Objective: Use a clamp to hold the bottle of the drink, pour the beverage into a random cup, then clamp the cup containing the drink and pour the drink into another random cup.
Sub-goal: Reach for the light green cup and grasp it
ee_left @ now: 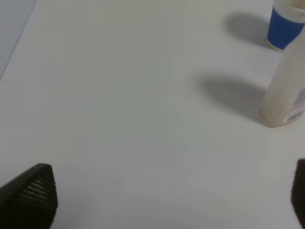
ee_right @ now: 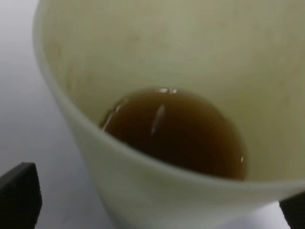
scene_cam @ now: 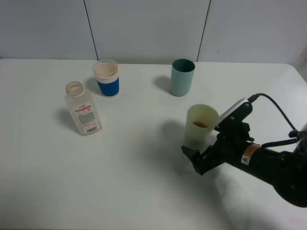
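Exterior high view.
- Right hand (scene_cam: 204, 143): black, at the end of the arm coming in from the right. Its jaws stood wide on either side of the yellow-green cup (scene_cam: 201, 125). One dark finger (scene_cam: 192, 157) lay low by the cup's base. The other was hidden behind the cup. Contact with the cup wall could not be told.
- Yellow-green cup: upright on the counter (scene_cam: 144, 187), right of centre, with a little brown beverage (scene_cam: 200, 124) at the bottom.
- Teal cup (scene_cam: 182, 76): upright, behind the yellow-green cup and apart from it.
- Bottle (scene_cam: 84, 111): uncapped, standing at the left, well apart from the right hand.
- White cup with blue band (scene_cam: 106, 78): near the bottle, behind it.
- The left hand was out of this view.

Left wrist view.
- Left hand (ee_left: 164, 200): only two dark fingertips (ee_left: 28, 195) showed, at opposite edges of the picture. The jaws were spread wide, with bare counter (ee_left: 119, 95) between them and nothing held or touched.
- The bottle (ee_left: 286, 90) and the white cup with blue band (ee_left: 285, 24) stood ahead and to one side, both partly cut off. Neither the yellow-green nor the teal cup appeared here.

Right wrist view.
- The yellow-green cup (ee_right: 143, 191) filled the picture, seen from above its rim, between the two dark fingertips (ee_right: 19, 195) of the right hand (ee_right: 157, 210).
- The beverage (ee_right: 176, 133) showed as a shallow, glossy brown pool. Its extent was plain only here.
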Available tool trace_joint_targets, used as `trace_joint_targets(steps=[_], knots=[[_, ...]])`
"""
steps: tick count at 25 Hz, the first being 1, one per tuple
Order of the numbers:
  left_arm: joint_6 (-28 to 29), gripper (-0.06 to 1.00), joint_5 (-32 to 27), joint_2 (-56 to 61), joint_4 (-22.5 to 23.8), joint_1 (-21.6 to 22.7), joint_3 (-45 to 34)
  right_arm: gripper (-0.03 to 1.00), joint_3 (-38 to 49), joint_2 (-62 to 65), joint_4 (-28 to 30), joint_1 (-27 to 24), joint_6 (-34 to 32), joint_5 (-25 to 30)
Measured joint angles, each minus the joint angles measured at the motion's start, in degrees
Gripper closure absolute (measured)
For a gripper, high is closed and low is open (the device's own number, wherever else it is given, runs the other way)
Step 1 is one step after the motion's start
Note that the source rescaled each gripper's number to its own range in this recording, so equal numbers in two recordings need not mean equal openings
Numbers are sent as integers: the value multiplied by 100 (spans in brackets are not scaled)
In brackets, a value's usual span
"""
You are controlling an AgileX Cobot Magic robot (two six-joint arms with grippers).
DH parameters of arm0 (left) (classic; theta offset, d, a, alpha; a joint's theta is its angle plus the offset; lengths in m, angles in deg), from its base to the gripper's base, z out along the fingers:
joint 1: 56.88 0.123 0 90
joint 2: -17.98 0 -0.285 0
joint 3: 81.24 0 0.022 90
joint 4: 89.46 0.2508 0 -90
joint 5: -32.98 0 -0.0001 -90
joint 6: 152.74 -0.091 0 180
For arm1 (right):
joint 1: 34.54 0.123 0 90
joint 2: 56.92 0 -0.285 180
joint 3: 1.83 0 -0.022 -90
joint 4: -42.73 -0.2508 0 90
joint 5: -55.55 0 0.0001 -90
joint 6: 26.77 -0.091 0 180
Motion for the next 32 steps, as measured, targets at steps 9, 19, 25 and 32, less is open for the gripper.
trace_joint_targets(steps=[9, 19, 25, 32], knots=[[0, -6, 0, 0, 0, 0, 0, -3, 0, -146, 25, 0, 0, 0], [0, -6, 0, 0, 0, 0, 0, -3, -244, -159, 25, 0, 0, 0], [0, -6, 0, 0, 0, 0, 0, 1, -257, -159, 25, 0, 0, 0], [0, -6, 0, 0, 0, 0, 0, 97, -257, -159, 11, 0, -6, 0]])
